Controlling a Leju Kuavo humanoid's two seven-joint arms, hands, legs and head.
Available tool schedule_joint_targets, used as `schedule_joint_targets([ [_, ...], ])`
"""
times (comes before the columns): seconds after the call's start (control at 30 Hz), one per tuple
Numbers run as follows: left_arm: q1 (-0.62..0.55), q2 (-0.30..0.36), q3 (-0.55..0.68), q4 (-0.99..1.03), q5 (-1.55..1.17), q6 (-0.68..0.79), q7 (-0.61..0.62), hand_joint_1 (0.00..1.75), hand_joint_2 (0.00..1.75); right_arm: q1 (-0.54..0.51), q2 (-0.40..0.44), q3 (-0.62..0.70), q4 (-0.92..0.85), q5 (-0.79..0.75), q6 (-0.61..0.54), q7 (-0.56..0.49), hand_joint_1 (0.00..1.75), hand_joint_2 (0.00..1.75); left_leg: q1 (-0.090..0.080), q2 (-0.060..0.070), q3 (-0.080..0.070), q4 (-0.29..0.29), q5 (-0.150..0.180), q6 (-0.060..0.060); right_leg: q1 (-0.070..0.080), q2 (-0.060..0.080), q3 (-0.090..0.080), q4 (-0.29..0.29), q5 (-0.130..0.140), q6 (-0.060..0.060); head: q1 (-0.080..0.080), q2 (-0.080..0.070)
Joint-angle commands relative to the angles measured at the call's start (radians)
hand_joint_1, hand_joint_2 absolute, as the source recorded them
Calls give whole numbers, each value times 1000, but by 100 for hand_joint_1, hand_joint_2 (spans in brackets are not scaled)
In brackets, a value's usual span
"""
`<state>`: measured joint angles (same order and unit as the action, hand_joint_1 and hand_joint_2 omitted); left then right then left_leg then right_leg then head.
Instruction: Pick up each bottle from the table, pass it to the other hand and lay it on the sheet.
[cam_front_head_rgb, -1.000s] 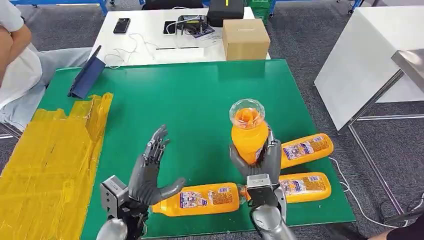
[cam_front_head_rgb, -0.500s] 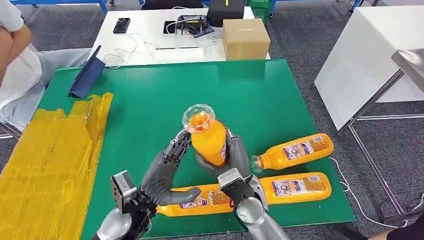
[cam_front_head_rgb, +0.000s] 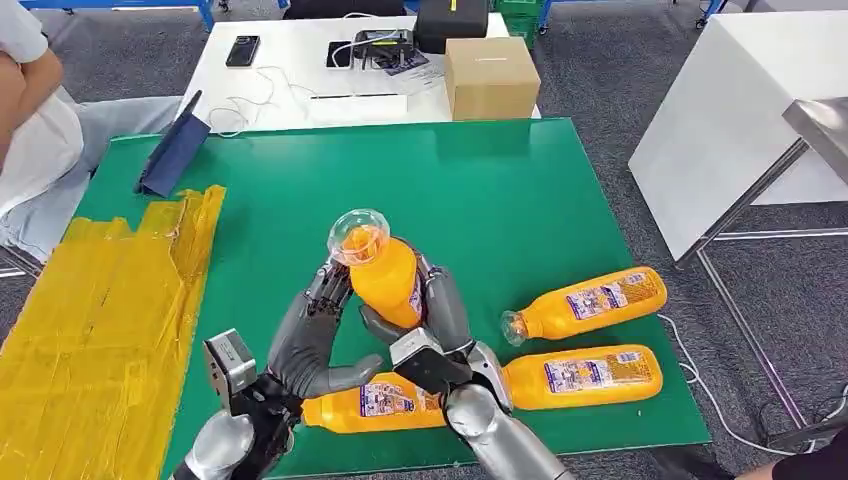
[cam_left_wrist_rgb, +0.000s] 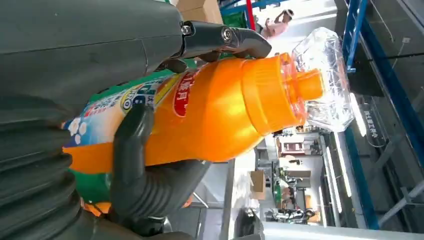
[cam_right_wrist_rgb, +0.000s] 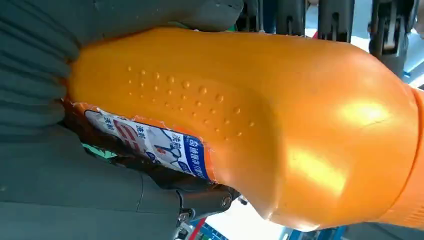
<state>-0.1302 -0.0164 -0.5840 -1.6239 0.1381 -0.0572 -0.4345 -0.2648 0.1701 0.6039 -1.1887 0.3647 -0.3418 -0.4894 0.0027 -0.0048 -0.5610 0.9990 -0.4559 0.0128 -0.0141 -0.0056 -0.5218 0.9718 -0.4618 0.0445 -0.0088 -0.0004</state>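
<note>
Bottle (cam_front_head_rgb: 388, 281) mid-handover, upright above the counter (cam_front_head_rgb: 520, 190).
Right hand (cam_front_head_rgb: 425, 320) grips it; left hand (cam_front_head_rgb: 315, 335) wraps its fingers around the other side to receive.

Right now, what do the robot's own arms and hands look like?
Both arms are rounded, shiny silver metal. The left hand and right hand are dark grey, with jointed darker fingers and thick smooth grey thumbs. A boxy silver block sits at each wrist. The wrist views show a grey ribbed cover and small screws at the finger joints.
</note>
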Motion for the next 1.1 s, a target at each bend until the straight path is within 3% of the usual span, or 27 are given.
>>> schedule_joint_targets([
  [0.03,-57,6,-52,50,-5,-10,-1,0,175,-41,1,78,118,13,2,7,175,175,1,0,2,-1,0,0,1,0,2,-1,0,-1,0,0],
  [0.23,-57,-6,-28,54,-45,67,-22,0,175,-47,7,169,161,147,-73,15,175,175,1,0,2,-1,0,-1,1,0,2,-1,0,-1,0,0],
  [0.4,-57,-31,5,81,-229,288,-59,0,175,-38,17,244,160,260,-147,44,175,175,2,0,3,-1,-1,-1,2,-1,4,-2,0,-2,0,0],
  [0.73,-61,-34,-18,112,-300,378,-61,0,175,-52,11,265,155,248,-155,68,175,175,1,-1,1,-1,0,0,1,-1,2,-1,0,-1,1,0],
  [1.1,-63,-27,-14,112,-261,362,-47,0,175,-46,11,255,147,248,-192,61,175,175,1,-1,1,-1,0,0,1,-1,1,-1,0,-1,0,0],
])
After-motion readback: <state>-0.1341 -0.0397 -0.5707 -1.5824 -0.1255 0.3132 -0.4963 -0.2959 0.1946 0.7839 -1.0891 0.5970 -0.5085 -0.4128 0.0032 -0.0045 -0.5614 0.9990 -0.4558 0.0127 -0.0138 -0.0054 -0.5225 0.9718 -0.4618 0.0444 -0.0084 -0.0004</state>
